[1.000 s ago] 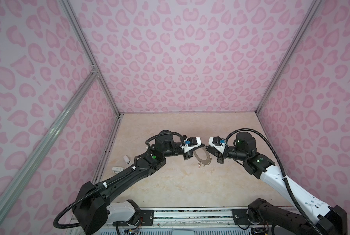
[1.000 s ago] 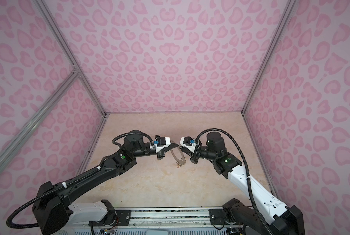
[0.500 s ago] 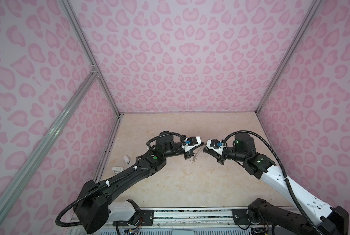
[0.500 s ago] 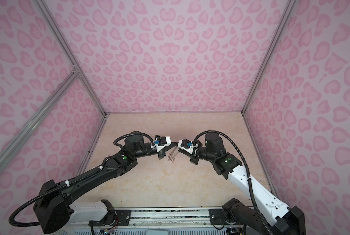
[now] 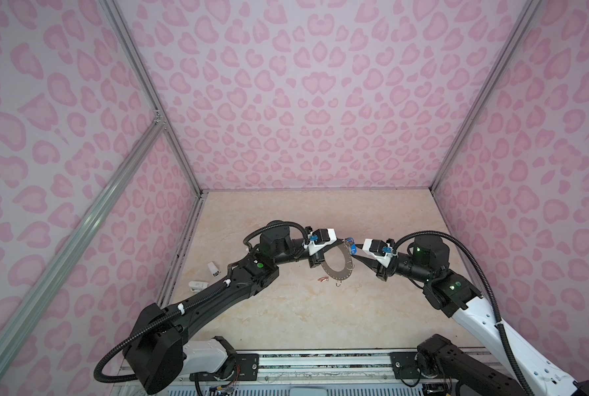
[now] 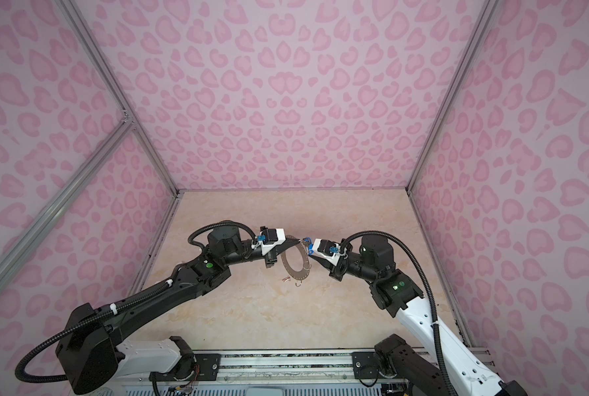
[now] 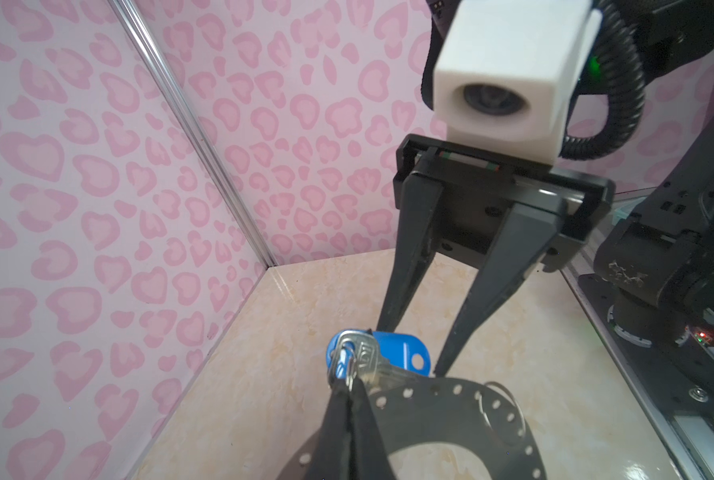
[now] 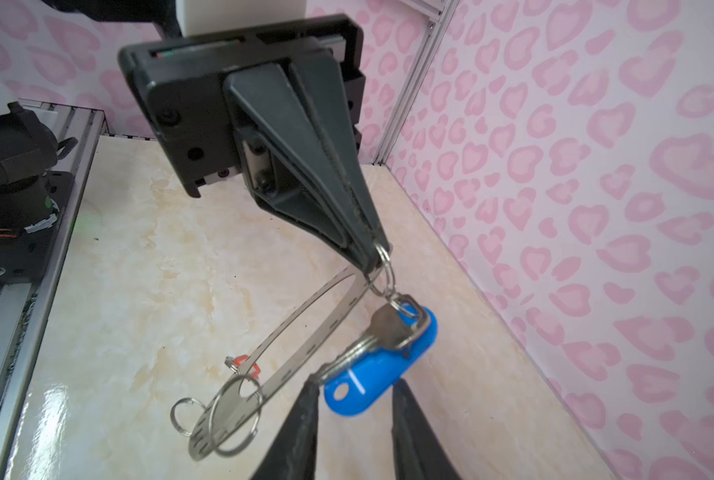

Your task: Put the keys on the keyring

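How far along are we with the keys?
Done, apparently: blue keys look hooked onto the keyring. In hand: left gripper pinches the keyring; right gripper is open around the blue tag. Red keys hang from the keyring too.

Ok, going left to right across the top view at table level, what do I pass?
Two small white pieces by the left wall → left gripper, shut on the keyring → blue-tagged keys → right gripper, open.
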